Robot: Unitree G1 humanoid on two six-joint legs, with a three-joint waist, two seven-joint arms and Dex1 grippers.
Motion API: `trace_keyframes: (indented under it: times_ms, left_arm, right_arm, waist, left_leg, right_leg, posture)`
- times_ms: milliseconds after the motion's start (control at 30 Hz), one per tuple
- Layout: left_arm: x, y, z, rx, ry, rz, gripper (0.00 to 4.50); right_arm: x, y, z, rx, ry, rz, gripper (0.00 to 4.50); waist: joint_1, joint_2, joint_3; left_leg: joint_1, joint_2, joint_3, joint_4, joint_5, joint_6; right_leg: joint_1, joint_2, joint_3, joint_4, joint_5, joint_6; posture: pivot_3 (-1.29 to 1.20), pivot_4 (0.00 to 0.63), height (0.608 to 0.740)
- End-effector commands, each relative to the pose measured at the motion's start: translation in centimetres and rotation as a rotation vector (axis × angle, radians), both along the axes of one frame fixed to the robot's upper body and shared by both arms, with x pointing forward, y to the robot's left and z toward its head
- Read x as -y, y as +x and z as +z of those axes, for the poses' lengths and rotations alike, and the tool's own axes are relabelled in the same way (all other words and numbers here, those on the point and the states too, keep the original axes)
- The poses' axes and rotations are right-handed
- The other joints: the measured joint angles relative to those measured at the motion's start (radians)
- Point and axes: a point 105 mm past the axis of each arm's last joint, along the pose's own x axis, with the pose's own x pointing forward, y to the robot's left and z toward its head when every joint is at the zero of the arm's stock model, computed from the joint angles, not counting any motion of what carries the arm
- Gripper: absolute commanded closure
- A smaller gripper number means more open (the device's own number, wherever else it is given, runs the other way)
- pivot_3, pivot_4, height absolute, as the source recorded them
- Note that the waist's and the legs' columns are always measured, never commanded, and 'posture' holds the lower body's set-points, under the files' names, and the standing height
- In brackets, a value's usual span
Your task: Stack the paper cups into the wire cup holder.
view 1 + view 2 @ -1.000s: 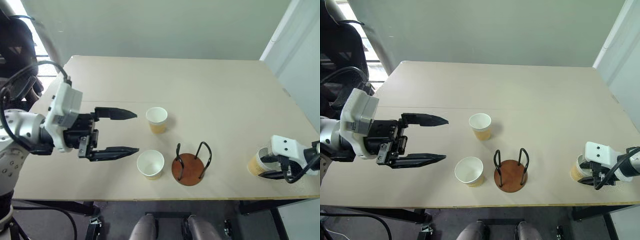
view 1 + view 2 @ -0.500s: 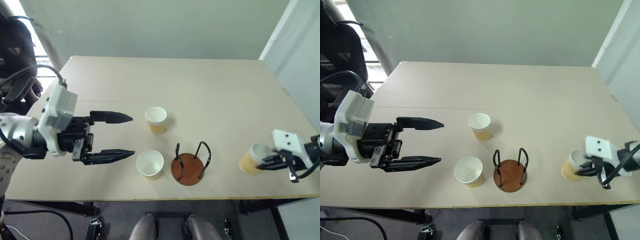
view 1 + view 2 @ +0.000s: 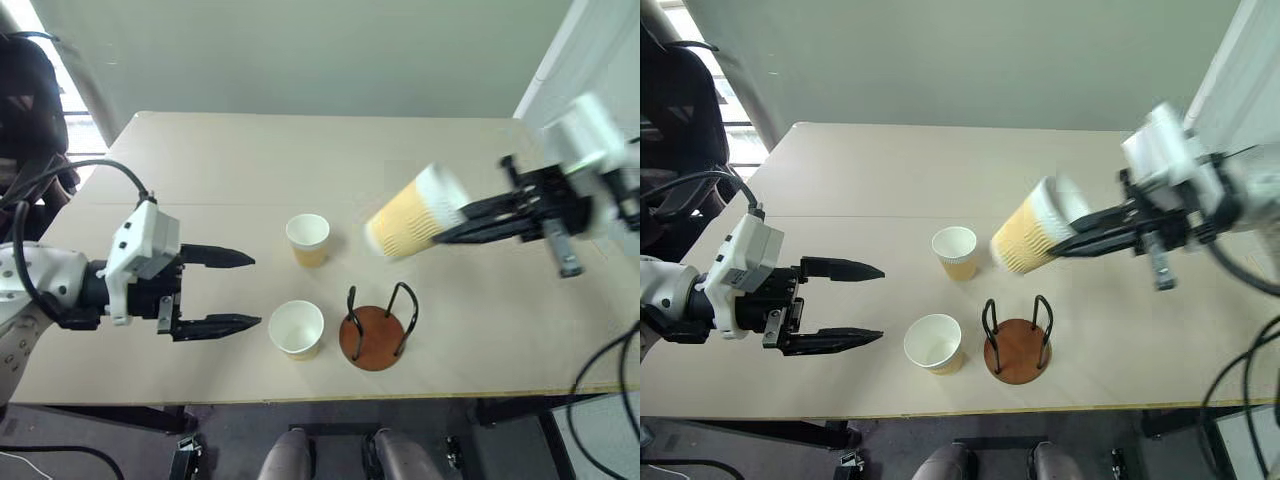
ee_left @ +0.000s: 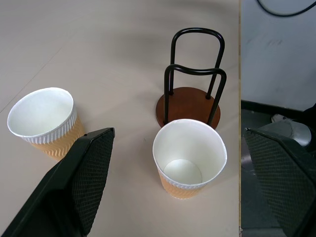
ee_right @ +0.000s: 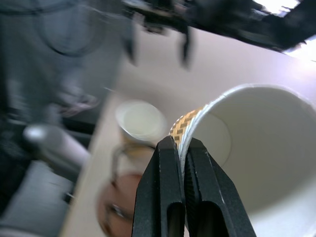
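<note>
Beige worktop (image 3: 300, 150) carried the wire cup holder (image 3: 375, 330), empty, with two paper cups upright at its 9 (image 3: 296, 329) and 10 o'clock (image 3: 308, 239). Right gripper (image 5: 182, 148), shut, pinched the third cup's (image 3: 410, 222) rim, tilted in the air above the holder. Left gripper (image 3: 240, 290) hung fully spread, empty.

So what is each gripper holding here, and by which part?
The right gripper pinches a paper cup by its rim wall, one finger inside. The left gripper is open, holding nothing.
</note>
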Motion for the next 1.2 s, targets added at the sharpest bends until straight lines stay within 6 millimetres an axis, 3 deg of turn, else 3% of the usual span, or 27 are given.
trace_keyframes:
  times_ms: [33,300,733,967,1067,1200]
  left_arm:
    - [0.3,-0.7,0.8,0.038,0.007,-0.023,0.0]
    - [0.1,-1.3,0.7,0.033,0.013,-0.004,0.0]
    - [0.1,-1.4,0.8,0.04,0.021,0.008,0.0]
    - [0.2,-1.4,0.9,0.044,0.025,0.009,0.0]
    - [0.2,-1.4,0.9,0.041,0.023,0.008,0.0]
    - [0.2,-1.4,0.9,0.038,0.023,0.006,0.0]
  right_arm:
    - [-1.2,-0.4,-1.7,0.042,-0.104,0.041,4.46]
    - [-0.5,-0.3,-4.1,0.035,-0.226,0.078,4.46]
    - [-0.5,-0.5,-5.8,0.024,-0.273,0.104,4.46]
    - [-0.5,0.4,-6.3,0.048,-0.297,0.062,4.46]
    - [-0.5,0.6,-6.4,0.05,-0.301,0.056,3.89]
    - [-0.7,0.7,-6.4,0.05,-0.3,0.056,2.56]
  waist:
    - [0.003,0.0,0.0]
    - [0.002,0.0,0.0]
    - [0.0,0.0,0.0]
    - [0.0,0.0,0.0]
    - [0.0,0.0,0.0]
    - [0.0,0.0,0.0]
  left_leg:
    - [0.0,0.0,0.0,0.0,0.0,0.0]
    - [-0.001,0.0,0.0,0.0,-0.003,-0.001]
    - [0.0,0.0,0.0,0.001,-0.002,-0.002]
    - [0.0,0.0,0.001,0.001,-0.001,-0.002]
    - [0.0,0.0,0.001,0.0,-0.001,-0.002]
    - [0.0,0.0,0.001,0.0,-0.001,-0.002]
  right_leg:
    - [0.0,0.0,0.0,0.0,0.0,0.0]
    - [-0.001,-0.001,-0.001,0.0,0.0,-0.001]
    - [-0.002,-0.001,-0.001,0.0,0.001,-0.01]
    - [-0.002,-0.001,-0.001,0.0,0.002,-0.01]
    - [-0.002,-0.001,-0.001,0.0,0.002,-0.01]
    - [-0.002,-0.001,-0.001,0.0,0.002,-0.01]
  posture:
    - [0.0,0.15,0.74]
    - [0.0,0.15,0.74]
    - [0.0,0.15,0.74]
    - [0.0,0.15,0.74]
    - [0.0,0.15,0.74]
    - [0.0,0.15,0.74]
